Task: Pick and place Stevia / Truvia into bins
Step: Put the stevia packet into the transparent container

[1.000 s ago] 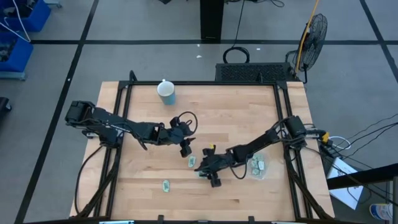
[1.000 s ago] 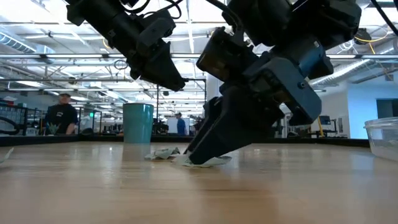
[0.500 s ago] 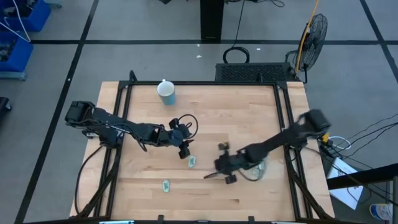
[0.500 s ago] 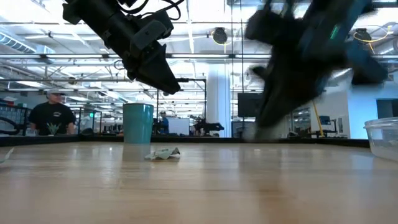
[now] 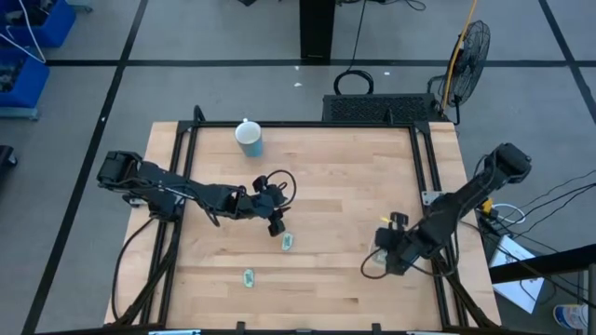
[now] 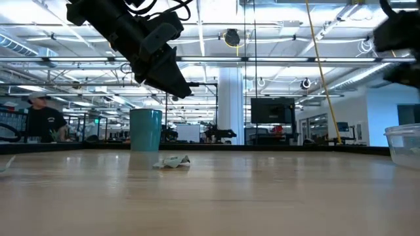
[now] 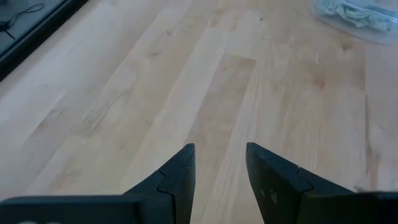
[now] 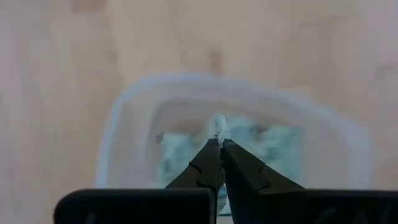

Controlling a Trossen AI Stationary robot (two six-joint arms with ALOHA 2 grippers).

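Two pale green Stevia / Truvia sachets lie flat on the wooden table; the low view shows one sachet. My left gripper hovers open just on the far side of the nearer-middle sachet, with nothing between its fingers. My right gripper is shut on another sachet, above the clear bin near the right edge, where several sachets lie inside. From above, the right gripper covers most of the bin. My right gripper pinches a sachet between its two fingertips; only a small pale end of the sachet sticks out past them. The fingers point down over the bin's opening. The sachet is lifted clear of the table and of the sachets in the bin.
A light blue cup with a white top stands at the far edge, left of centre. The bin's wall shows at the right of the low view. Black frame rails run along the table's left and right sides. A person stands in the room behind.
My right gripper has risen from the table's middle and swung toward the right edge, ending above the bin. The sachet that lay under it is off the table and has travelled with it. The other two sachets have stayed put.
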